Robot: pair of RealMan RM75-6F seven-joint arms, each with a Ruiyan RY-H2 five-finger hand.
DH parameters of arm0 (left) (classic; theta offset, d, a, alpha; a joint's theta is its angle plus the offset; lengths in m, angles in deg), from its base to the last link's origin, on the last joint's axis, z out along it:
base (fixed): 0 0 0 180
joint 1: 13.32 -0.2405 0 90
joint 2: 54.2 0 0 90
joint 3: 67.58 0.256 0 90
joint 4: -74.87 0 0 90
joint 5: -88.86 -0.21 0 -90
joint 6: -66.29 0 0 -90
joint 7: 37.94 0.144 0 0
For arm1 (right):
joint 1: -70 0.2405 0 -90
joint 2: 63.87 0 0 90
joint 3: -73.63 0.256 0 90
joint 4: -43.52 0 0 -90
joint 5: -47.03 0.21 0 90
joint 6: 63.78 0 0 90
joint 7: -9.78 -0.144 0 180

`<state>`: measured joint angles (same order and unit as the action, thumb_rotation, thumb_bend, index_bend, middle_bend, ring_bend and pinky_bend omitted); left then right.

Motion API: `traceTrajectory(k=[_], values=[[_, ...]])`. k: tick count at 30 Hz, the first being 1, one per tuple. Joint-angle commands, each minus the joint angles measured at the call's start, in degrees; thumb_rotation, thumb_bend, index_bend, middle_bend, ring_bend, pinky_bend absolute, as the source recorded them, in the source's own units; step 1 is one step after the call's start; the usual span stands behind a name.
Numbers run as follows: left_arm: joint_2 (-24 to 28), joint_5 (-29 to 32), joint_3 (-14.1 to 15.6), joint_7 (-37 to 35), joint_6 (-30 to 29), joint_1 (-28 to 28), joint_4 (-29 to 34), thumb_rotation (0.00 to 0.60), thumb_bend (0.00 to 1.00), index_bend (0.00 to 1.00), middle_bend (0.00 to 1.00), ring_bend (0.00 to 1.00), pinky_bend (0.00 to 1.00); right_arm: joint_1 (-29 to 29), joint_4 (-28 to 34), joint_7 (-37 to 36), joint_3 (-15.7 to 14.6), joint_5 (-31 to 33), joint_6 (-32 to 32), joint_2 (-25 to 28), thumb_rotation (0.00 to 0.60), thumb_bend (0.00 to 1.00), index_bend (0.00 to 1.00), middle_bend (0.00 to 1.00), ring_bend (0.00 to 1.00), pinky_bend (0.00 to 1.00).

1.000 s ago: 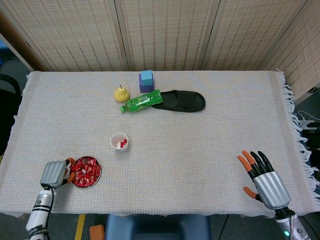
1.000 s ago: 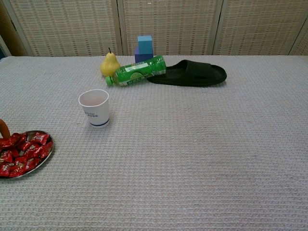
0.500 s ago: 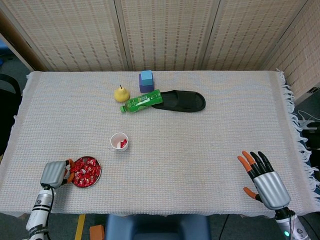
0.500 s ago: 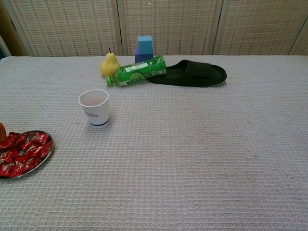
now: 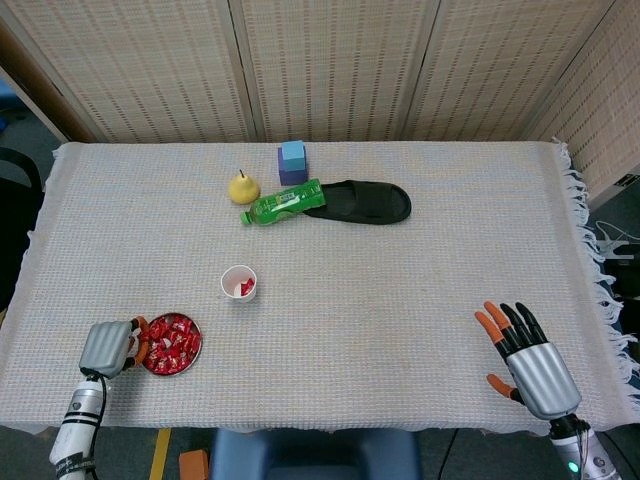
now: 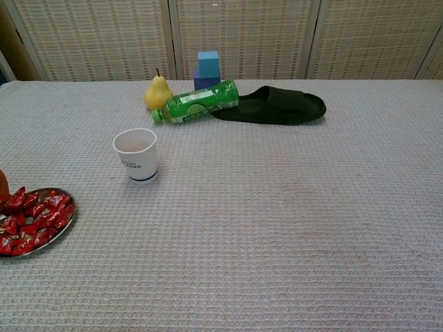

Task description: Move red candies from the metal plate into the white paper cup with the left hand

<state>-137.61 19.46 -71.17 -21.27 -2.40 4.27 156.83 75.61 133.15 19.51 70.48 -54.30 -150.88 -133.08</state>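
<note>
The metal plate sits near the table's front left corner, heaped with red candies. My left hand lies just left of the plate, its fingers curled in over the plate's left rim and touching the candies. Whether a candy is pinched between them is hidden. Only one orange fingertip shows in the chest view. The white paper cup stands upright behind and to the right of the plate, with a red candy inside. My right hand hovers at the front right, fingers spread, holding nothing.
Along the back of the table lie a yellow pear, a green bottle on its side, a black slipper, and a blue block on a purple one. A woven cloth covers the table.
My left hand has barely moved; its fingertip still shows at the left edge of the chest view. The candies have shifted a little. The right hand is still.
</note>
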Motion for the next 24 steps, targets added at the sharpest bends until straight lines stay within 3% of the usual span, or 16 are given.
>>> traceTrajectory(k=[1,18,24], values=[[0.5,-1.1,-0.2,0.8,-1.2,0.1,1.4,0.6,0.52,0.52,1.0,1.0,1.0,0.0,0.0,0.0,0.1,0.1,0.1,0.0,0.6,0.06,0.0,0.0,0.0,0.0],[4.0,-2.3,-7.6,10.0,-2.1,7.2,14.4,0.6,0.52,0.52,1.0,1.0,1.0,0.4,-0.5,-0.3,1.8,3.2,0.9,-0.4,0.6,0.06,0.0,0.0,0.0,0.0],[2.5,-0.6,-9.9,12.2,0.6,11.4,15.7,0.6,0.52,0.52,1.0,1.0,1.0,0.9,-0.6,0.3,2.3,4.8,2.5,-0.7,0.6,0.06,0.0,0.0,0.0,0.0]])
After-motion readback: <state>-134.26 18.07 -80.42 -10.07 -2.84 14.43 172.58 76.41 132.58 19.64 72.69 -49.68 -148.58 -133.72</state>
